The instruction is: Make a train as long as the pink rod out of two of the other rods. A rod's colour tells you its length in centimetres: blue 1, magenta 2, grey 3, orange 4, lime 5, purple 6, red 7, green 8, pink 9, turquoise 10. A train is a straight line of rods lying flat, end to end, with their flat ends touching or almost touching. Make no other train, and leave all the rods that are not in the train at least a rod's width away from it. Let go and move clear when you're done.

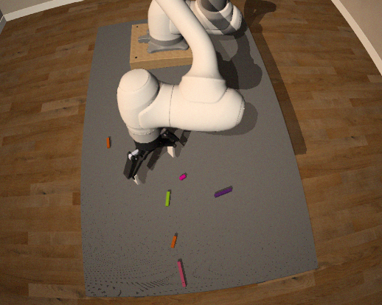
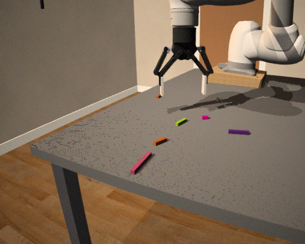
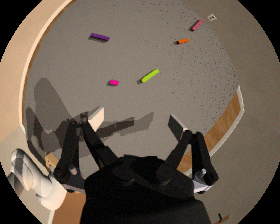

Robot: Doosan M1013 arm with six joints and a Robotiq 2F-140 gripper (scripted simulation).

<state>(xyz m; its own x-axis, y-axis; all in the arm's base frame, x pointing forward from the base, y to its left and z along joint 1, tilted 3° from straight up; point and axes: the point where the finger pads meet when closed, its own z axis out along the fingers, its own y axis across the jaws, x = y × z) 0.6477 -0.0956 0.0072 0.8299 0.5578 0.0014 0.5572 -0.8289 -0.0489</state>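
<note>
Hand [image 2: 182, 87]: spread wide, nothing between the fingers; raised above the tabletop [image 2: 225, 177], fingers pointing down.
Fingertips: one white pad [image 1: 136, 179] plain in the top view, the other [image 1: 170, 150] partly under the arm [image 1: 183, 107]; in the wrist view both tips show against the grey surface and are easy to make out.
Pink rod [image 1: 181, 273]: flat near the tabletop edge farthest from the wooden base block [image 1: 161, 59], lying alone; in the wrist view only a thin sliver near the rim of the picture.
Nearer orange rod [image 1: 173, 241]: just toward the base block from the pink rod, apart from it, roughly in line.
Lime rod [image 1: 167, 198]: farther toward the base block than that orange rod, well apart from it.
Magenta rod [image 1: 182, 177]: short, near the lime rod, on its base-block side; apart from it.
Purple rod [image 1: 223, 191]: off to one side of the lime rod, well apart, lying crosswise to it.
Far orange rod [image 1: 108, 142]: alone on the other side of the hand; in the exterior view mostly hidden behind one finger, only a small orange end showing [image 2: 158, 96].
Base block: partly covered by the arm's foot; upper arm cut off by the picture edge.
</note>
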